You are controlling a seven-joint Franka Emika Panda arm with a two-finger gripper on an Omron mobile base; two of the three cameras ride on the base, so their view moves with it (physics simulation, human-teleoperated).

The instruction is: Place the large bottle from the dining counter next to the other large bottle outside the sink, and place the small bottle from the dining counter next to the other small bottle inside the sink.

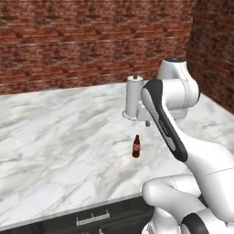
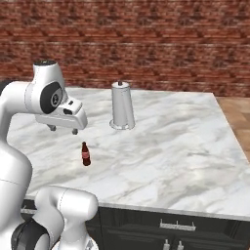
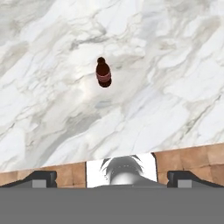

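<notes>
The small bottle (image 1: 135, 146), dark brown with a red label, stands upright on the dining counter (image 1: 55, 137), a broad white-grey marble slab. It also shows in the right base view as the small bottle (image 2: 86, 154) and from above as the small bottle (image 3: 103, 73). My gripper (image 2: 63, 130) hangs above the counter (image 2: 185, 146), pointing down, a little in front of the bottle. It is open wide, with nothing between its fingertips (image 3: 41, 177). The large bottle and the sink are out of view.
A white paper towel roll on a round stand (image 1: 134, 98) rises behind the bottle near the counter's middle, seen also as the roll (image 2: 122, 106). A red brick wall (image 1: 91, 41) backs the counter. Dark cabinets with silver handles (image 2: 176, 225) sit below the front edge.
</notes>
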